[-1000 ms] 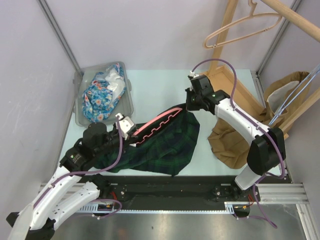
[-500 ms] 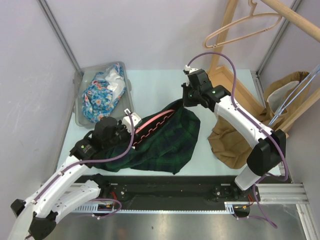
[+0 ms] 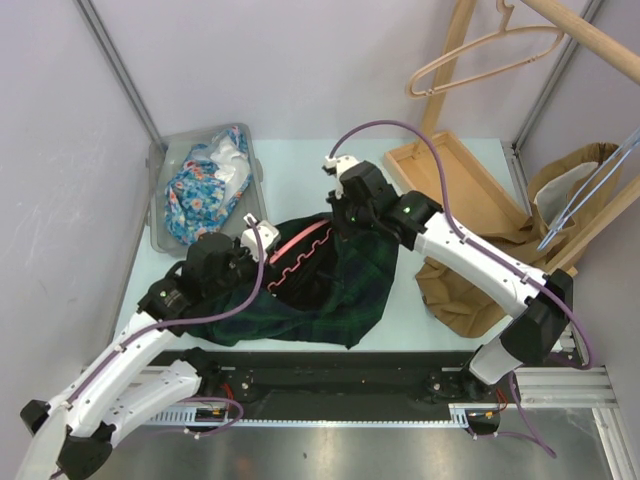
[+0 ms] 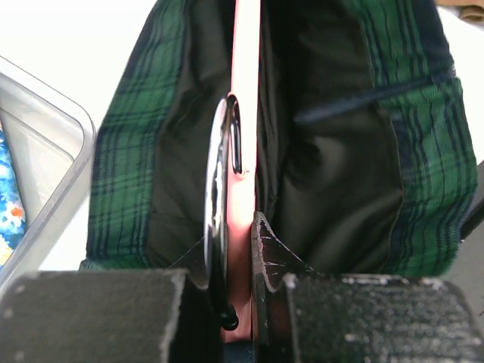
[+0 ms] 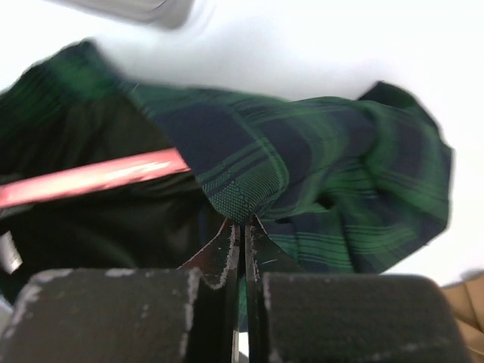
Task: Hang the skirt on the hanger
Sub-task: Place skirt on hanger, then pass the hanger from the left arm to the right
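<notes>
**Item:** skirt [image 3: 345,290], green plaid, lying on the table [image 3: 300,170] under and between both grippers.

**Left gripper** [image 4: 238,238]: jaws nearly closed, clamped on the pink hanger [image 4: 246,91]. The hanger's bar runs straight ahead of the gripper into the waist opening.

**Right gripper** [image 5: 243,227]: fully closed, pinching the waistband edge.

**Handling:** the right gripper should draw the band taut over the bar's far end while the left holds the hanger level. A slack band would likely slip off.

**Clearance:**
- Clothes bin [image 3: 165,200] sits close on the left gripper's outer side.
- Brown cloth [image 3: 450,285] and wooden tray [image 3: 455,165] lie beyond the right gripper's outer side.
- Bare table shows ahead of both grippers.
</notes>
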Controlling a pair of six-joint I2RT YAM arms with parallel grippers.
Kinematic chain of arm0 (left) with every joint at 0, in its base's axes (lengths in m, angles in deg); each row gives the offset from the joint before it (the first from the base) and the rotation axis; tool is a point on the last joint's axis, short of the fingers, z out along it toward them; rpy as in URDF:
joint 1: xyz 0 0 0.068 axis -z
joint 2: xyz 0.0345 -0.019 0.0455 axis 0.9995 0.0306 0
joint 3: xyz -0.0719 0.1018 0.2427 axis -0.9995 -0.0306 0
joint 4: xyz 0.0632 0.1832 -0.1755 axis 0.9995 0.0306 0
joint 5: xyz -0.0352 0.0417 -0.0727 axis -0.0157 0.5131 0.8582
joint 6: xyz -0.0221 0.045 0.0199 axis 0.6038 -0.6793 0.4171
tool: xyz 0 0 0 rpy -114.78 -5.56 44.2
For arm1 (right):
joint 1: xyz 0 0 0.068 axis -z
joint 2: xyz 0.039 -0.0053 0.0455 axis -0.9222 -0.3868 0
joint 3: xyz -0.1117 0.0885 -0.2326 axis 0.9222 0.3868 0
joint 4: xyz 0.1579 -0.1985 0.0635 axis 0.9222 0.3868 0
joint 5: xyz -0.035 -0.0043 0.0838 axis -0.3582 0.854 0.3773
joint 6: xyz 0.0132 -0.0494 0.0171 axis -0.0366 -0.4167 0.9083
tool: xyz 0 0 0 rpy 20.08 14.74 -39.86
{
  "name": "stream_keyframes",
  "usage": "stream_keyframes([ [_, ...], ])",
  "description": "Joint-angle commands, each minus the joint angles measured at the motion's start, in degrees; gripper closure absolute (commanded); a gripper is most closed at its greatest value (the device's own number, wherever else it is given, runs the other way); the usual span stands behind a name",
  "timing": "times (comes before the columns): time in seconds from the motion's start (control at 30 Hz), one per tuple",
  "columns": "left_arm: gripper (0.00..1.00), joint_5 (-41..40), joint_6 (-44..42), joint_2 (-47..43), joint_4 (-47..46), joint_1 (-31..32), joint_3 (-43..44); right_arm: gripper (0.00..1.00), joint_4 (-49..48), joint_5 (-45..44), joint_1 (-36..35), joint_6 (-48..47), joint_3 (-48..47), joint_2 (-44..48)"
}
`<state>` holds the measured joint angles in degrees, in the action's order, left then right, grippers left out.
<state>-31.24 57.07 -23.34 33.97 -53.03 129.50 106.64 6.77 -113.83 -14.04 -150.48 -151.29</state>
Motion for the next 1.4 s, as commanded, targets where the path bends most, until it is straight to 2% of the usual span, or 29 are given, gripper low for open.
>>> stream_keyframes([
  [0.0,1.0,-1.94,2.49,-1.01,-3.7,-0.24,1.8,1.0,-2.52,2.53,-3.76,-1.15,0.66,2.06],
  [0.1,1.0,-1.94,2.93,-1.8,-4.23,-0.24,1.53,1.0,-2.35,3.33,-5.18,-1.06,0.74,0.92],
  [0.13,1.0,-2.2,3.11,-2.24,-4.4,-0.24,1.36,0.95,-2.09,3.68,-5.35,-1.24,0.75,0.57],
  [0.2,1.0,-2.21,3.29,-3.2,-4.93,-0.24,1.01,0.78,-1.13,3.24,-5.71,-1.76,1.09,0.48],
  [0.23,1.0,-2.21,3.38,-4.77,-5.54,-0.24,0.48,0.62,-0.86,3.41,-5.62,-2.11,1.27,0.74],
  [0.33,1.0,-1.07,3.64,-7.94,-7.91,-0.24,-1.36,0.4,-1.82,5.51,-5.36,-4.05,2.5,3.02],
  [0.43,1.0,0.51,5.04,-10.67,-10.81,-0.24,-3.9,0.34,-4.54,8.84,-4.39,-4.67,3.99,6.63],
  [0.67,1.0,2.88,7.16,-13.57,-16.53,-0.24,-8.39,0.33,-12.88,16.77,5.35,-2.73,7.86,15.85],
  [0.87,1.0,7.54,7.16,-14.46,-21.44,-0.24,-7.44,0.33,-11.94,19.93,13.26,-5.54,8.22,19.11],
  [0.97,1.0,9.22,6.45,-14.28,-22.86,-0.24,-5.5,0.33,-11.93,21.25,14.86,-6.68,8.22,20.87],
  [1.13,1.0,13.61,3.56,-10.77,-20.06,-0.24,1.34,0.31,-14.46,30.03,14.69,-9.85,8.22,24.2],
  [1.23,1.0,16.24,0.67,-8.84,-16.1,-0.24,6.44,0.22,-18.77,36.62,12.06,-8.54,8.13,26.66],
  [1.37,1.0,20.2,-3.38,-4.63,-7.59,-0.24,16.09,0.15,-14.76,34.11,3.28,-13.01,4.1,25.45],
])
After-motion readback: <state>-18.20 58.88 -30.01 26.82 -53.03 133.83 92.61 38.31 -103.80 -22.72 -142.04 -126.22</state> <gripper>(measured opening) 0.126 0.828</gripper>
